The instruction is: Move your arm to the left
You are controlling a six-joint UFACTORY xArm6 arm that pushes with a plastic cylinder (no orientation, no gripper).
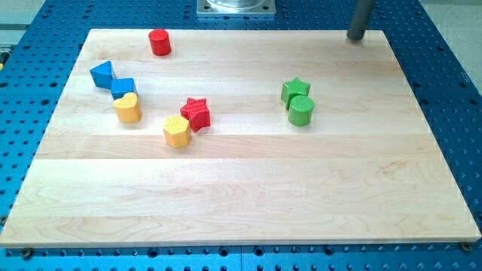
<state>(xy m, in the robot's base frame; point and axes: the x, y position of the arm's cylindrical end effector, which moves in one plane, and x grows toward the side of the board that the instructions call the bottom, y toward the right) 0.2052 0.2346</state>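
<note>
Camera view: my tip (355,37), grey rod.

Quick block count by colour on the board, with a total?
Red: 2, cylinder and star
Blue: 2, triangle and cube
Yellow: 2, heart and hexagon
Green: 2, star and cylinder
Total: 8

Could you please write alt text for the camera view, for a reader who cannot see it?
My tip rests at the top right edge of a wooden board, far from every block. Green star and green cylinder touch at centre right; red, blue and yellow blocks cluster left.
</note>
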